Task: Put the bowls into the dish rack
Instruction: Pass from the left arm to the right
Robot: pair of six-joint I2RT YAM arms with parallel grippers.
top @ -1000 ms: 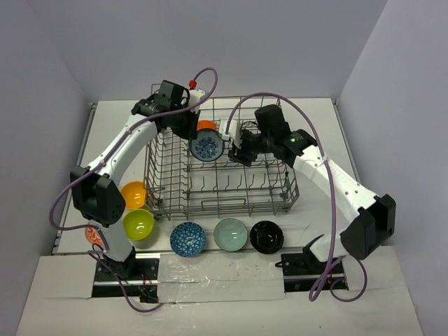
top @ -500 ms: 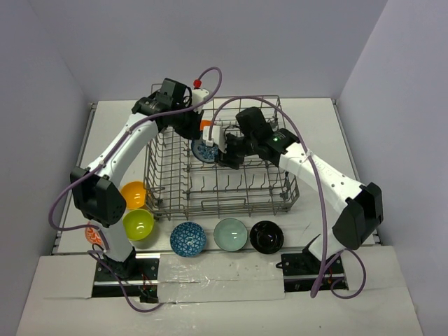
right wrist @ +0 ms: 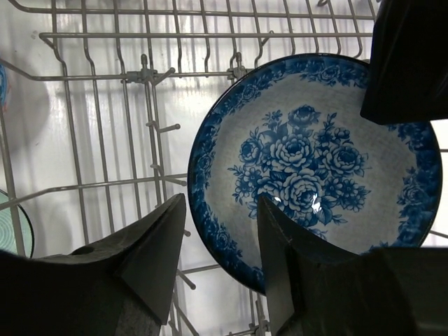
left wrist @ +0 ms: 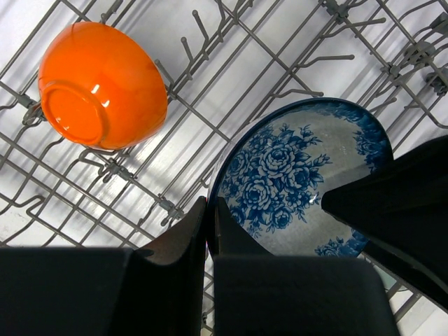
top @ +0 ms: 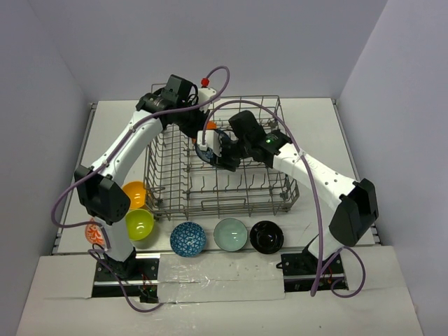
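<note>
Left wrist view shows the left hand point(left wrist: 211, 210) pinched shut on the rim of the blue floral bowl point(left wrist: 294, 182). The bowl is tilted on edge over the tines of the dish rack point(top: 231, 190), toward the far edge of the table point(top: 322, 126), near an orange bowl point(left wrist: 101, 84). The right hand point(right wrist: 220, 203) straddles the same rim with its fingers spread apart. A teal bowl point(top: 231, 234) and a black bowl point(top: 267, 236) sit along the near edge.

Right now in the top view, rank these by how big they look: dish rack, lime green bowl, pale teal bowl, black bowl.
1. dish rack, by far the largest.
2. lime green bowl, pale teal bowl and black bowl: near enough alike that I won't rank them.
</note>
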